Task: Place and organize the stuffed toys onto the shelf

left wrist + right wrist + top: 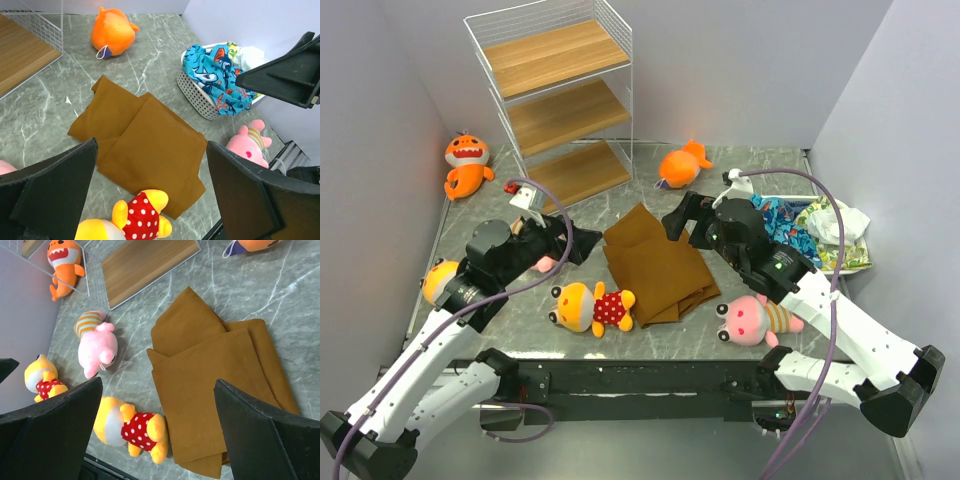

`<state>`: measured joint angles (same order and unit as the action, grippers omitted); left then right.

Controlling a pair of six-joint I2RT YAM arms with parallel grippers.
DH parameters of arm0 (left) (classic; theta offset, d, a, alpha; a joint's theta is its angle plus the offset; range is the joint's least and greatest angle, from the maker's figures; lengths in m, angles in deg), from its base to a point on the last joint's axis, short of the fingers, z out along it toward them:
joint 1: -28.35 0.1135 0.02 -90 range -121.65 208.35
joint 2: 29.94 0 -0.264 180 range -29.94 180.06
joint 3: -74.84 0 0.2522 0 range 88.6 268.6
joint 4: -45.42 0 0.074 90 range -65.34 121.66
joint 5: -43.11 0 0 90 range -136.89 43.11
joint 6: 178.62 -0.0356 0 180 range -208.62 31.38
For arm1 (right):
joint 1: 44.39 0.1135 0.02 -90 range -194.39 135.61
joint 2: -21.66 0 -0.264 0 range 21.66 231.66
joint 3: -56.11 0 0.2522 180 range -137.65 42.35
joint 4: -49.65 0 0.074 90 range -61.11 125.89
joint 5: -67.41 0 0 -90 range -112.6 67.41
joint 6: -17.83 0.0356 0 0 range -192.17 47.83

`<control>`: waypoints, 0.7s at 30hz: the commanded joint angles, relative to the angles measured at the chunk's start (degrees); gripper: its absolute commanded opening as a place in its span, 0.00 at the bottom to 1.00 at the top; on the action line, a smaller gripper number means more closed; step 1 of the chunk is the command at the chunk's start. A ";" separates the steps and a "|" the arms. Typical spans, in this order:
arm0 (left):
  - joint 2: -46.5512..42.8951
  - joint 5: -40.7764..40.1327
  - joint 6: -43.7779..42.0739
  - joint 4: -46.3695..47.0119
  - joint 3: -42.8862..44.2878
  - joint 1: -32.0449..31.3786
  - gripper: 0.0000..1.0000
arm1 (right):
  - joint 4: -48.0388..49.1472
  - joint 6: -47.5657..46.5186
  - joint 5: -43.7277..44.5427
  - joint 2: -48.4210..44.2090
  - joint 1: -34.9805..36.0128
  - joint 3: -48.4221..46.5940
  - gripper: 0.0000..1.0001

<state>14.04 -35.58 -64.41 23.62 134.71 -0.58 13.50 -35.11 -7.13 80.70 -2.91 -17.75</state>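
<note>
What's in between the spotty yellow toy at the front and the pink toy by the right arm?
The folded brown cloth. Its near edge lies between the yellow toy and the pink toy, clearest in the top view.

So the shelf [555,55] is thin white-coated wire with smooth light wood boards, the tabletop [770,170] looks like slightly shiny grey marble, the stuffed toys [592,307] are fuzzy plush, the brown cloth [655,265] is matt, and the basket [195,95] is white perforated plastic.
</note>
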 commanded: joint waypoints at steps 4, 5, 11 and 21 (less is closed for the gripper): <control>-0.13 0.64 -0.91 1.18 1.00 -0.25 0.96 | -1.16 1.44 3.17 -0.25 -0.16 -2.83 1.00; -0.22 0.64 -0.92 1.18 0.92 -0.17 0.96 | -1.25 1.61 3.34 -0.25 -0.16 -2.92 1.00; -0.57 0.47 -1.00 1.53 0.65 -0.25 0.96 | -2.65 3.19 3.96 -0.25 -0.17 -3.10 1.00; 0.31 -0.15 -1.00 1.09 1.09 -0.25 0.96 | -32.49 22.87 16.79 2.65 -0.34 -9.51 0.95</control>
<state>14.26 -35.65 -64.54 23.58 134.71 -0.58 -2.90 -22.59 2.33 82.04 -2.91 -24.20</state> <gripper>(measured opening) 0.966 0.966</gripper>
